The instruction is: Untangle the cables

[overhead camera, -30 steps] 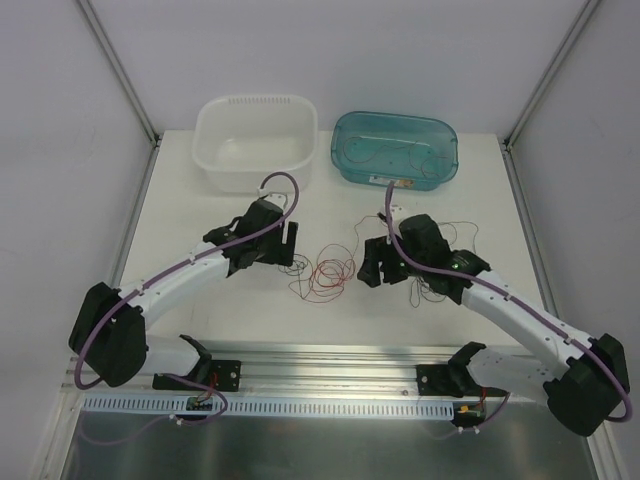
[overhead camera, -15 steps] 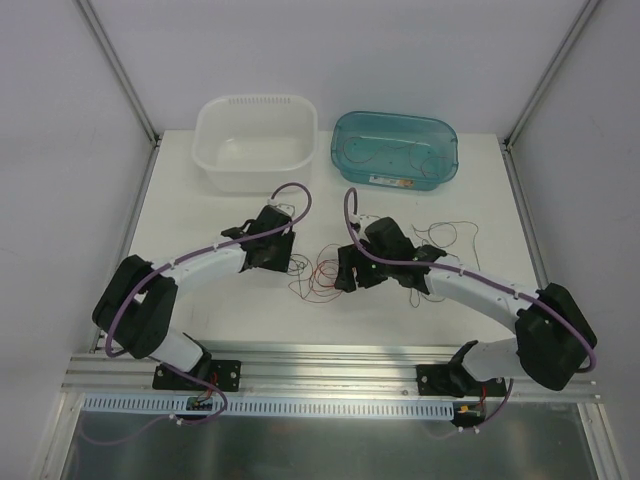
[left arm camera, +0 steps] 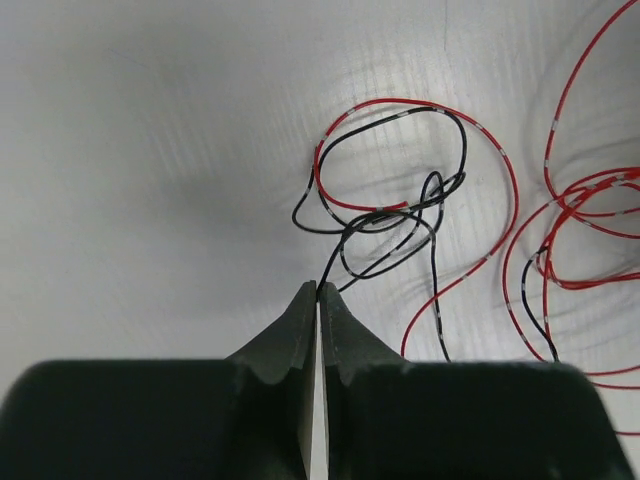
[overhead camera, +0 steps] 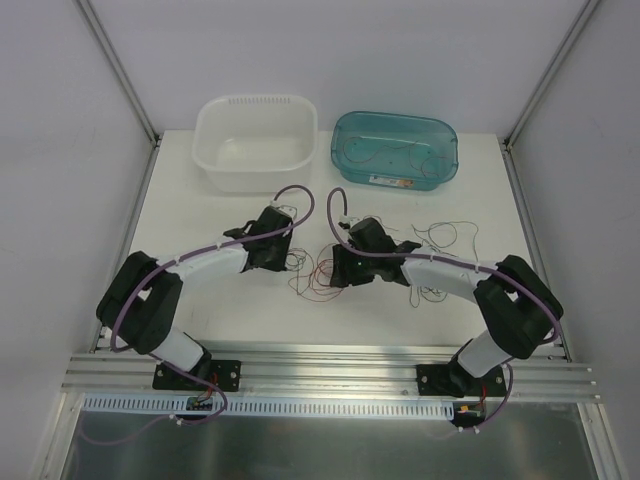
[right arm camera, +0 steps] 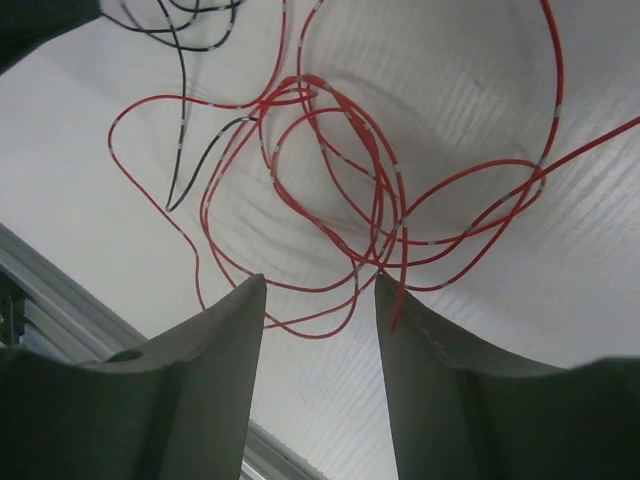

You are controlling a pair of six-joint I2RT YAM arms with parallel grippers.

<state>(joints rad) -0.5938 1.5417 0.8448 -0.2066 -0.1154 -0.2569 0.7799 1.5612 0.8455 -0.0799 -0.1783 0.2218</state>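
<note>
The cables lie tangled mid-table (overhead camera: 316,276), thin red and black loops. My left gripper (overhead camera: 284,258) sits at their left edge. In the left wrist view it (left arm camera: 318,286) is shut, with a black cable (left arm camera: 386,216) pinched at the very tips; red cable loops (left arm camera: 503,190) lie to the right. My right gripper (overhead camera: 338,271) is at the tangle's right side. In the right wrist view it (right arm camera: 320,278) stands open low over the table, and red cable loops (right arm camera: 340,170) run between and just beyond its fingertips. A black cable end (right arm camera: 203,160) lies further off.
A white basin (overhead camera: 213,163) stands at the back left. A teal bin (overhead camera: 346,168) at the back right holds thin wires. More thin wires (overhead camera: 442,236) trail on the table right of the right arm. The metal rail (overhead camera: 330,366) runs along the near edge.
Both arms came down to the middle tangle. The left gripper went from open to shut on the black cable. The right gripper's jaws narrowed but still stand apart.
</note>
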